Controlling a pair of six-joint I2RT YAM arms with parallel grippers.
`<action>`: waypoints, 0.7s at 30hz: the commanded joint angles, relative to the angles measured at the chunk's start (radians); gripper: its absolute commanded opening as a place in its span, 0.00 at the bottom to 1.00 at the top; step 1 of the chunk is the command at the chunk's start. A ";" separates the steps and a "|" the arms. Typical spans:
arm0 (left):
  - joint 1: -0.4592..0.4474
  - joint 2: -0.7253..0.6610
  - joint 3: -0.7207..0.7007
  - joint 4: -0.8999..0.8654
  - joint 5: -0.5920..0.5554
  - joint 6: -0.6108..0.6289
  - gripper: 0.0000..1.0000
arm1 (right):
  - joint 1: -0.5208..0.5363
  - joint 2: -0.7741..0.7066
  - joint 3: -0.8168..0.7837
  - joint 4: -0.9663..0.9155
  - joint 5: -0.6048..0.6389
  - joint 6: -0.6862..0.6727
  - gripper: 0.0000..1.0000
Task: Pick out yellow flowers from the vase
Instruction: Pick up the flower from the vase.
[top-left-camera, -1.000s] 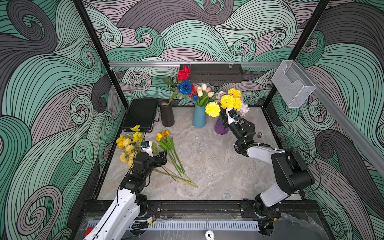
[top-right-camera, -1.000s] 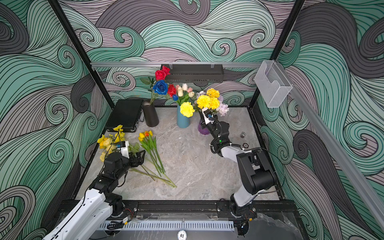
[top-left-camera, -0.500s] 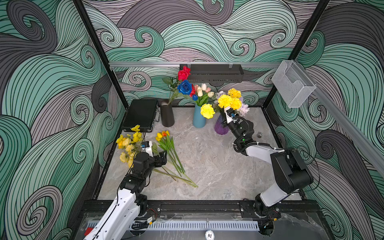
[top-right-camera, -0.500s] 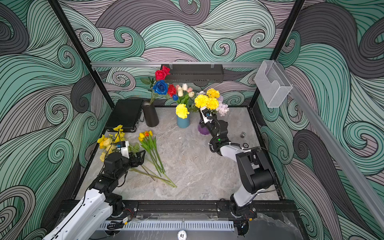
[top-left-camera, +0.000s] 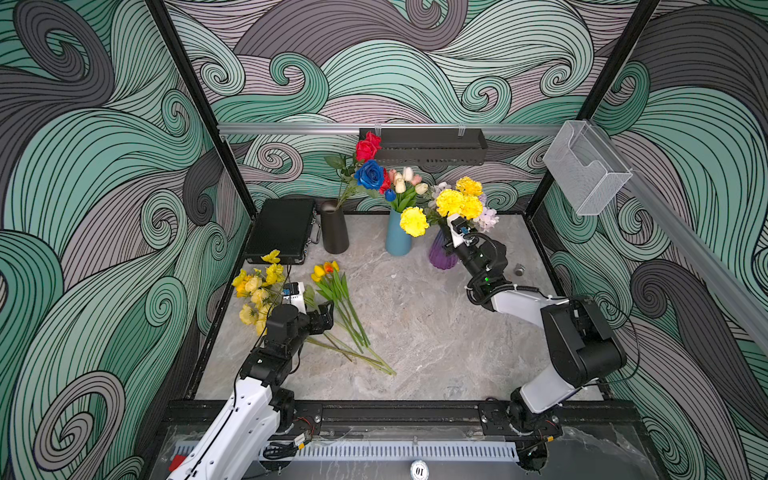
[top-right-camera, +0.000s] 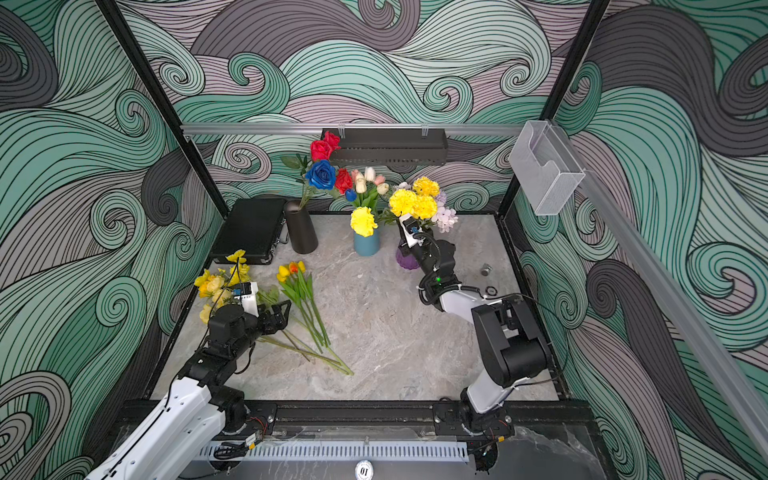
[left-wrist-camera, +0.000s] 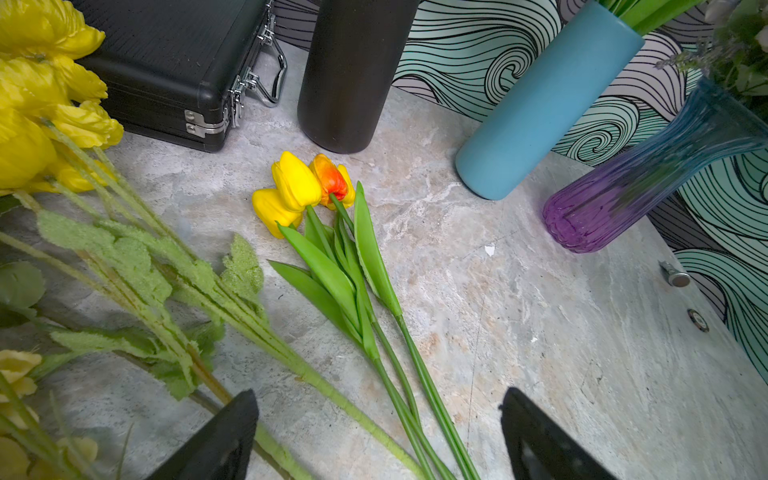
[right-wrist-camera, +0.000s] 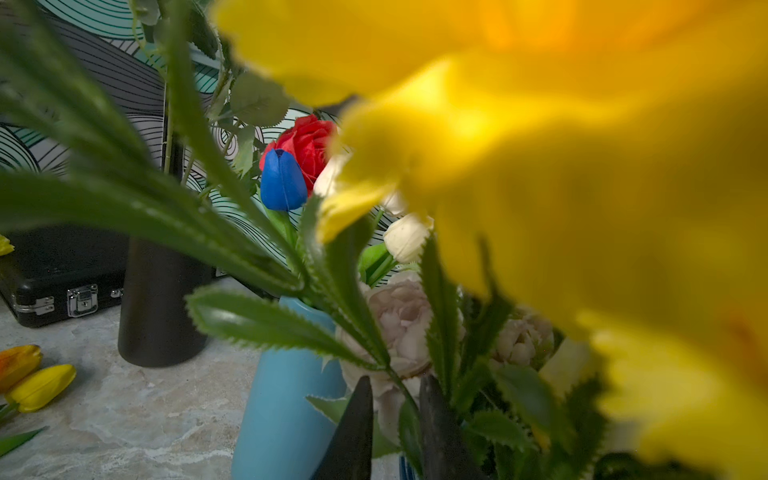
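While my left jaws gape over the yellow tulips (left-wrist-camera: 295, 183), my right jaws are closing on the stem (right-wrist-camera: 400, 392) of a yellow carnation (top-left-camera: 413, 221).

Both top views look down from high at the front, taking in the whole surface (top-left-camera: 415, 316). The left wrist camera hangs low over it, facing the blue vase (left-wrist-camera: 540, 108). The right wrist camera sits close among yellow blooms (right-wrist-camera: 540, 166), sharing that vase.

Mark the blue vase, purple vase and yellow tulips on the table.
blue vase (top-left-camera: 397, 241), in a top view, lower body.
purple vase (top-left-camera: 439, 258), in a top view, ribbed base.
yellow tulips (left-wrist-camera: 296, 183), left wrist view, a yellow head.
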 joint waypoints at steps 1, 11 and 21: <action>0.006 -0.002 -0.001 0.027 0.007 0.016 0.90 | 0.004 0.010 0.035 0.014 0.021 -0.027 0.24; 0.007 -0.001 -0.001 0.027 0.008 0.016 0.90 | 0.006 0.029 0.077 -0.008 0.026 -0.041 0.16; 0.006 -0.001 -0.001 0.027 0.006 0.016 0.90 | 0.006 0.005 0.057 -0.018 0.020 -0.036 0.09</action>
